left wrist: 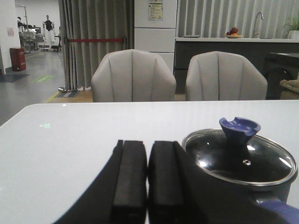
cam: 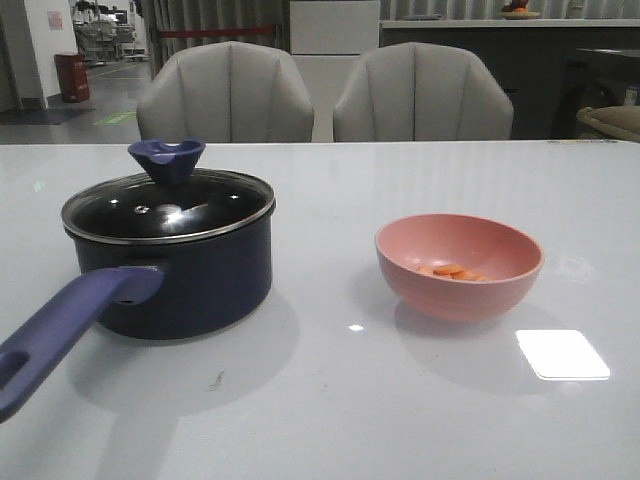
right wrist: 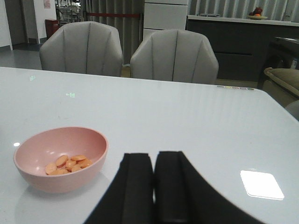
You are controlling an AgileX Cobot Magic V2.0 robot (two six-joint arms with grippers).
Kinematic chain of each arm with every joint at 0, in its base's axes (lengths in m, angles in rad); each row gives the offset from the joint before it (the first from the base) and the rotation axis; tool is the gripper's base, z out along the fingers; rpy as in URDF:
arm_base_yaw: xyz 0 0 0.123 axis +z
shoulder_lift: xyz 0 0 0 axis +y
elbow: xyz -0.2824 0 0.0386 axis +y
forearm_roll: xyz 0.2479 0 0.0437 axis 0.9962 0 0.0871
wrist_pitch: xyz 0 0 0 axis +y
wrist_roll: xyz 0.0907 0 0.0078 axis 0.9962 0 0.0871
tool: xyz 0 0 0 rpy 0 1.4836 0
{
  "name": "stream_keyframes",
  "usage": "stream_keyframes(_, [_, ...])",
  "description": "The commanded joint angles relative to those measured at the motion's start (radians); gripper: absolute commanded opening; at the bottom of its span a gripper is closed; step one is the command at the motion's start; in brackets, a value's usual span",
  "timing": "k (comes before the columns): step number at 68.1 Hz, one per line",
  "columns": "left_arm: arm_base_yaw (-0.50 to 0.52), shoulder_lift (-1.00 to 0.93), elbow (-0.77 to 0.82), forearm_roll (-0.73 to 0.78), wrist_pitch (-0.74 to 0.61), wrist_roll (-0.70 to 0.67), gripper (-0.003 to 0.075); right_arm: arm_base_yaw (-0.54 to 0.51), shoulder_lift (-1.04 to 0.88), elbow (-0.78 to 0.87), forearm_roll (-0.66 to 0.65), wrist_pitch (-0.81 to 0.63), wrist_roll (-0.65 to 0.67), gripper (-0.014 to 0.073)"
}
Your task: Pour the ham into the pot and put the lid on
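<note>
Two black grippers are mine, and neither holds anything. My left gripper (left wrist: 147, 179) has its flat black pads pressed almost together, only a thin sliver of white table showing between them. My right gripper (right wrist: 154, 186) stands the same way, pads nearly touching with a narrow slit between, nothing pinched.

From my left wrist camera, the dark navy round saucepan (left wrist: 261, 196) sits just beside my left fingers, at about three o'clock from the fingertips and close to them. Its round clear glass lid with the thin metal rim (left wrist: 240, 161) rests flat on the pot's mouth, and the dark blue flared knob (left wrist: 239, 129) stands upright at the lid's middle.

From my right wrist camera, the round pink bowl (right wrist: 60, 161) lies at about nine o'clock from my right fingertips, near but apart from them. The small flat orange-pink ham pieces (right wrist: 68, 164) lie in a loose heap on the bowl's floor.

In the front view neither gripper shows. On the glossy white table (cam: 330, 400) the saucepan (cam: 190, 275) stands at the left with the lid (cam: 168, 205) on it, and its long blue-purple handle with a hole (cam: 70, 325) points toward seven o'clock. The bowl (cam: 459, 265) stands well apart at the pot's three o'clock, the ham (cam: 452, 271) inside. Two grey upholstered chairs (cam: 225, 95) stand behind the table's far edge.
</note>
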Motion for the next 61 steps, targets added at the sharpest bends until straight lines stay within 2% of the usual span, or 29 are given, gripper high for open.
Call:
stream_keyframes(1, [0.002, -0.021, 0.02, -0.01, -0.178, -0.005, 0.0132, -0.008, -0.02, -0.004, -0.015, -0.086, -0.001, 0.0165])
stream_keyframes(8, [0.002, -0.018, 0.012, -0.011, -0.291, -0.005, 0.0132, -0.008, -0.02, -0.004, -0.015, -0.086, -0.001, 0.0165])
stream_keyframes(13, [0.002, -0.011, -0.025, -0.011, -0.29, -0.005, 0.0132, -0.008, -0.02, -0.004, -0.015, -0.086, -0.001, 0.0165])
stream_keyframes(19, [0.002, 0.017, -0.114, -0.011, -0.212, -0.005, 0.0132, -0.008, -0.02, -0.004, -0.015, -0.086, -0.001, 0.0165])
stream_keyframes(28, [0.002, 0.114, -0.285, -0.011, 0.08, -0.005, 0.0132, -0.008, -0.02, -0.004, -0.015, -0.086, -0.001, 0.0165])
stream_keyframes(34, [0.002, 0.184, -0.361, -0.011, 0.198, -0.005, 0.0132, -0.008, -0.02, -0.004, -0.015, -0.086, -0.001, 0.0165])
stream_keyframes(61, [0.002, 0.324, -0.391, -0.013, 0.186, -0.005, 0.0132, -0.008, -0.02, -0.004, -0.015, -0.086, -0.001, 0.0165])
